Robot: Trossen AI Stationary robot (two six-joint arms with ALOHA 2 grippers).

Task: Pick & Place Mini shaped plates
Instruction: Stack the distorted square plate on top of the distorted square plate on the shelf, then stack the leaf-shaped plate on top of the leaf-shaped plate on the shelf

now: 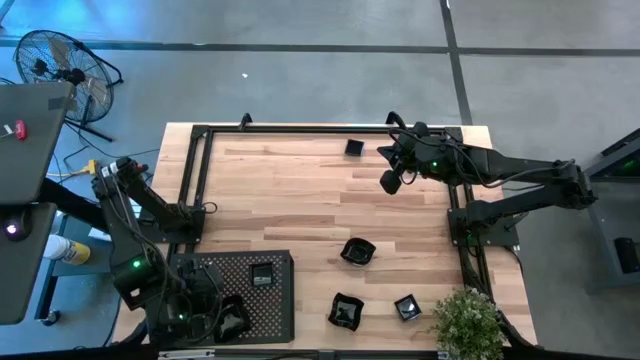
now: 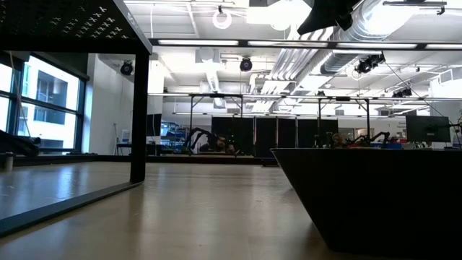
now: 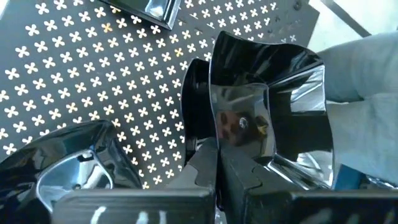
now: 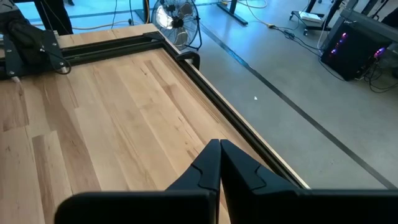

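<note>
A: From above, where do your plates lie?

B: Take the perforated tray [image 1: 235,290] as your mark. Two plates sit on it. Your left gripper [image 1: 228,322] is over the tray's near end, fingers closed on an angular plate [image 1: 236,318]. Three more rest on the bare surface [image 1: 300,190] beside the tray: a round-edged plate [image 1: 357,252], a square plate [image 1: 346,312] and a small plate [image 1: 407,307]. A far plate [image 1: 354,148] lies well apart from the tray, near your right gripper [image 1: 391,181].

A: And the low view?

B: You see the tray's underside [image 2: 65,22] and a dark plate wall [image 2: 375,195] close up.

A: Left wrist?

B: Your fingers [image 3: 205,168] pinch the angular plate's [image 3: 267,106] wall above the tray [image 3: 93,68]; two other glossy plates sit beside it.

A: Right wrist?

B: Your fingers [image 4: 208,165] are pressed together, holding nothing, over bare wood far from the tray.
</note>
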